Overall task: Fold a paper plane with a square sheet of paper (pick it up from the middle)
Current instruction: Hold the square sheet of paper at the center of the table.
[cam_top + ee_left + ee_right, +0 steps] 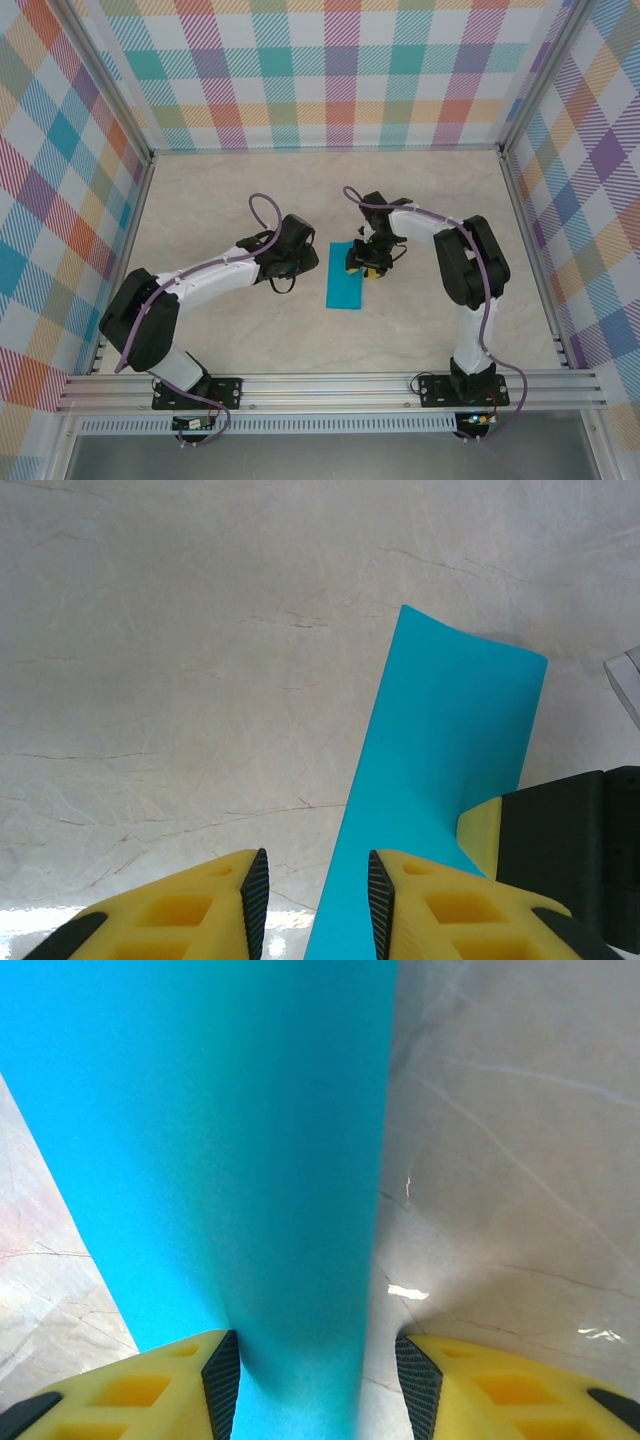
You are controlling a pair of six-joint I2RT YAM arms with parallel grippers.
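paper sheet cropped top & btm, blurry betw. right gripper fingers

square sheet of paper: 1 | arms: 2 | yellow fingers: 4

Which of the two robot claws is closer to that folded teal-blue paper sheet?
Right. The right gripper straddles the folded teal-blue paper sheet, which runs between its open jaws; the left gripper is just at the sheet's left edge.
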